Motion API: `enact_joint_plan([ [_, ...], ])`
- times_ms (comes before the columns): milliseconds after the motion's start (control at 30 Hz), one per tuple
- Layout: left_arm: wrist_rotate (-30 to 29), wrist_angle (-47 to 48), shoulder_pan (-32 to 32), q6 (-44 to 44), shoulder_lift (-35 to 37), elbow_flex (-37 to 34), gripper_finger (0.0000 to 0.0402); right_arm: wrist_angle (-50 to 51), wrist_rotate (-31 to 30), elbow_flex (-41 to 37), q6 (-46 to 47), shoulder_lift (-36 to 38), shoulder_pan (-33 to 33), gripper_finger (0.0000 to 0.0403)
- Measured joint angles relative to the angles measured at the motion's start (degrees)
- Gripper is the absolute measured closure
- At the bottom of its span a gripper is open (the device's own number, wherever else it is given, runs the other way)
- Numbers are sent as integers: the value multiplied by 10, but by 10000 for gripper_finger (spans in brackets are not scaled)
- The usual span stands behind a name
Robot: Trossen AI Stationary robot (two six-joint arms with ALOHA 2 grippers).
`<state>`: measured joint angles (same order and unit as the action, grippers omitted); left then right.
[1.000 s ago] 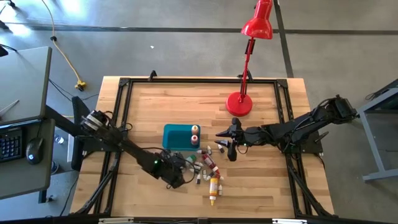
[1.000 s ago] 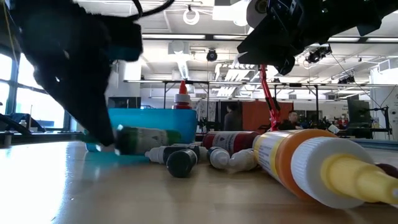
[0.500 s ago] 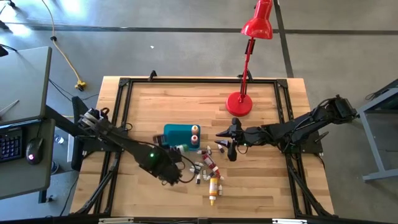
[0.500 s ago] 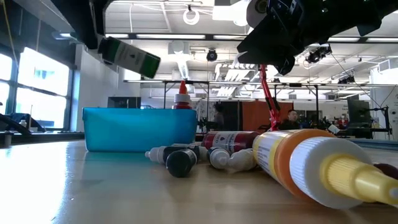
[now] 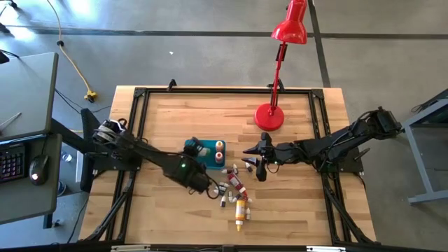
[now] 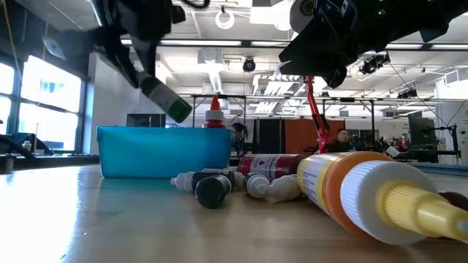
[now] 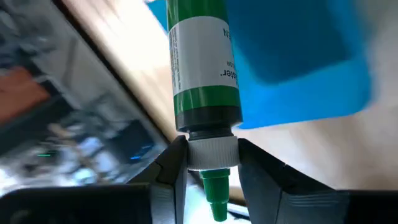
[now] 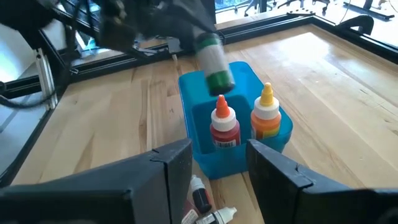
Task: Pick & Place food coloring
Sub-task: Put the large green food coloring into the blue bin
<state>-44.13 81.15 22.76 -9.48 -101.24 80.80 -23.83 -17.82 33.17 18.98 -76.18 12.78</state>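
Observation:
My left gripper (image 5: 196, 150) is shut on a green food coloring bottle (image 6: 167, 100) with a white label. It holds the bottle over the teal-blue tub (image 5: 201, 162). The bottle also shows in the right wrist view (image 8: 214, 62). A red bottle (image 8: 224, 127) and an orange bottle (image 8: 267, 118) stand upright in the tub. Several more bottles (image 5: 232, 187) lie on the table to the right of the tub. My right gripper (image 5: 255, 162) is open and empty, right of the tub and above the table. My left gripper pinches the green bottle's white collar (image 7: 211, 151), just below the green nozzle, between its two fingers (image 7: 173, 167). The bottle reaches out past the fingertips. It is lifted clear and tilted, cap end up and base slanting down above the tub (image 6: 167, 152).
A large yellow-orange bottle (image 5: 241, 212) lies near the table's near edge and fills the right of the low view (image 6: 373, 193). A red desk lamp (image 5: 269, 115) stands on its round base at the far right. A black frame (image 5: 140, 94) runs around the wooden table.
My left gripper has lifted the green bottle off the table beside the loose bottles and carried it toward the far edge, over the tub. The bottle lay flat on the table before. It now hangs tilted, base down, lower than half a second ago.

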Motion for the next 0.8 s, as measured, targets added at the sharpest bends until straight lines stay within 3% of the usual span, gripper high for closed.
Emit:
enact_joint_plan([
  [367, -46, -20, -29, -198, -80, -13, 298, 0, 0, 0, -2, 0, 0, 258],
  [533, -107, -49, -29, -274, -120, -13, 298, -2, 0, 0, -3, 0, 0, 258],
  [800, -116, -74, -29, -310, -146, -12, 297, -7, 0, 0, -17, 0, 0, 258],
])
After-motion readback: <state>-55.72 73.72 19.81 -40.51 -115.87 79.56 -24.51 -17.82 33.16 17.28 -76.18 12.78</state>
